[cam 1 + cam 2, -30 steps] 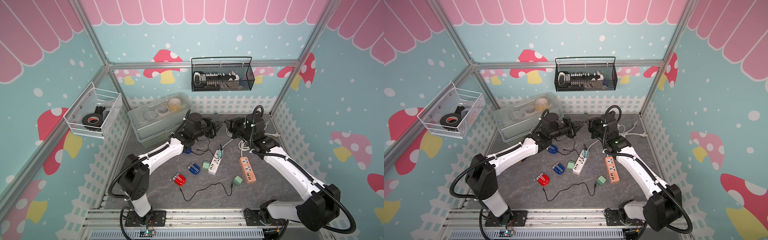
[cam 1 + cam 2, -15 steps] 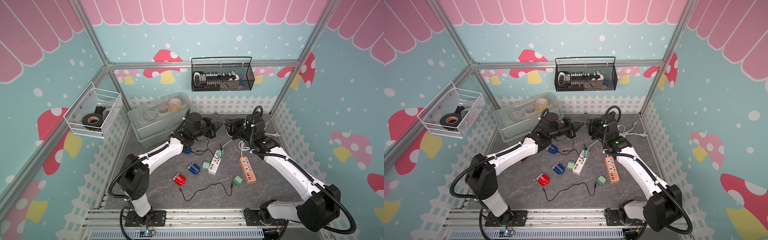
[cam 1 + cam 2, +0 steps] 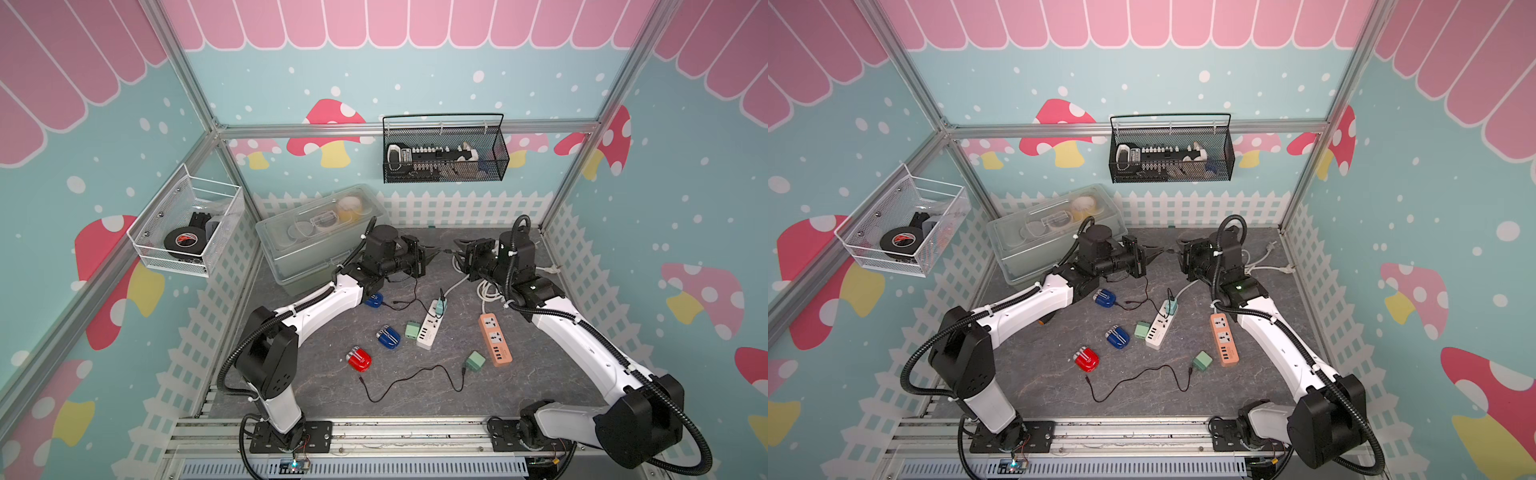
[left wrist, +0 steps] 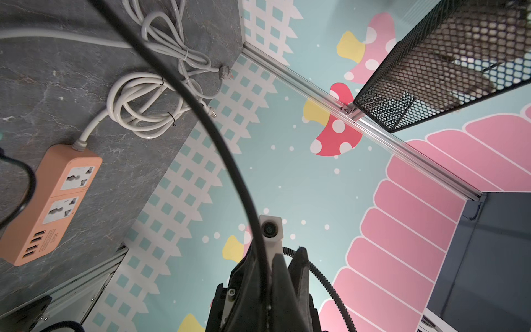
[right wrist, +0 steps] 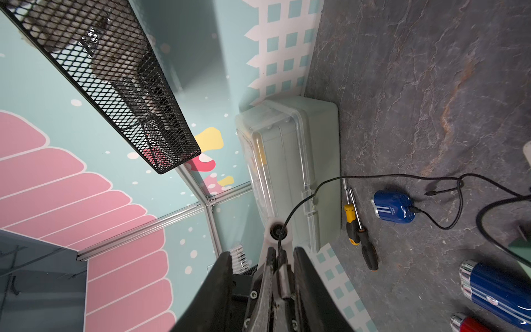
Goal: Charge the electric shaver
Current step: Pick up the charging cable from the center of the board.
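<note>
Wall basket (image 3: 146,231) with tape roll (image 3: 185,242)

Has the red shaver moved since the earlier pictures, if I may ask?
No; the red shaver keeps the same gap to the orange power strip.

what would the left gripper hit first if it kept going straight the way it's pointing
Most likely the right gripper, facing it nearly tip to tip; the left gripper is shut on the black cable.
</note>
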`<state>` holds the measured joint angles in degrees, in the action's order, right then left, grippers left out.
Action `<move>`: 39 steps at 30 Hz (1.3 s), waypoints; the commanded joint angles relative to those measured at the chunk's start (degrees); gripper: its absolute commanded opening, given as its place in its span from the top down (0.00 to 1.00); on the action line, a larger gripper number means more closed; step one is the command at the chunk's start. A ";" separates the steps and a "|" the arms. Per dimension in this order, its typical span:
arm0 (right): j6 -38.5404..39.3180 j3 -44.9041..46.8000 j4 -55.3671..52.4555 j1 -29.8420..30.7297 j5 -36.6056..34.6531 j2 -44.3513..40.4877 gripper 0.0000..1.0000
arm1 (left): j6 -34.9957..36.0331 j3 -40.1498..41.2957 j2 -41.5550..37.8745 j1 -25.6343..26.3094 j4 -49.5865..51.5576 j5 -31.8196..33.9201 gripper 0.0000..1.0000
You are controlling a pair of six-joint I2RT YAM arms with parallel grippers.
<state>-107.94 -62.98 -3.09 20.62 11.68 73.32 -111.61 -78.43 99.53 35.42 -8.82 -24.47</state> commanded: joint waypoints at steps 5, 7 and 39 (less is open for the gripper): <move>-2.05 1.04 2.68 -0.15 1.78 0.33 0.75 | 0.87 -0.58 -0.57 0.00 -0.30 -0.99 1.00; -2.01 0.94 2.70 -0.22 1.34 0.31 0.83 | 0.83 -0.20 -0.74 0.08 -0.30 -0.99 1.00; 0.19 -2.67 1.03 -1.64 9.02 3.45 1.00 | 6.26 -0.84 2.63 0.28 -4.45 -6.38 0.73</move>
<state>-108.05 -63.66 -2.26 19.42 18.72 76.23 -106.30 -79.02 101.34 36.03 -11.27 -29.63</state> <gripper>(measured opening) 0.048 0.267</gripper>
